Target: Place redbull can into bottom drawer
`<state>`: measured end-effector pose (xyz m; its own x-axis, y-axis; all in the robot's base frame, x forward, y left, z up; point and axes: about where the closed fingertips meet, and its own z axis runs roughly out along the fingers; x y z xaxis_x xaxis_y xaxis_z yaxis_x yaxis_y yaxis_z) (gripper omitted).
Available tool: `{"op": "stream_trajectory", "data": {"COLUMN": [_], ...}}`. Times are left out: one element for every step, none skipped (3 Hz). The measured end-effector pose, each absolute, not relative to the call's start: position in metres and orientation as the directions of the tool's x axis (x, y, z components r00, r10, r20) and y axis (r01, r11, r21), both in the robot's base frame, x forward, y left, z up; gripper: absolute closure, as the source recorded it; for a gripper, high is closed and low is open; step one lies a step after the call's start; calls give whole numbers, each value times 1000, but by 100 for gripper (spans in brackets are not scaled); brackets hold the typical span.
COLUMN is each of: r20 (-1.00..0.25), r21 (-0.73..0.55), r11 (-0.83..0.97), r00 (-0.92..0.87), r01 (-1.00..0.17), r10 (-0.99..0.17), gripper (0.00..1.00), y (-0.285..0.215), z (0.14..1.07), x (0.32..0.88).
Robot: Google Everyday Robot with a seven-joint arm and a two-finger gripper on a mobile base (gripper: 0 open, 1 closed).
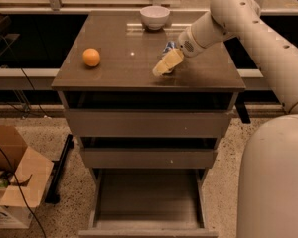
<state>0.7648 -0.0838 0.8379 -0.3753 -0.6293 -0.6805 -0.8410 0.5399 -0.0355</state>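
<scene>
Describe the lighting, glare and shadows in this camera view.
Camera view: warm, dim light; a small glare spot on the cabinet top between the orange and the gripper, which hangs over the top's right side, covering most of the redbull can; deep shadow in the gaps above the two upper drawer fronts; the open bottom drawer is evenly lit.

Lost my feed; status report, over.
End effector low over cabinet top, at slim blue-and-silver drink can. Grey-brown bottom drawer open. Round orange fruit, white bowl off to the side.
</scene>
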Motion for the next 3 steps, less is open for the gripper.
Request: {"op": "stream_trajectory", "data": {"r20": [-695,-707,-708], "r21": [-41,-28,16], "r11": [540,537,536], "r00": [-365,-363,-388], "r01": [-841,-843,-844], "r10": [-620,-606,-590], "gripper": [0,0,0], "y": [-79,-71,-58], "z": [841,839,826], "x": [770,773,778]}}
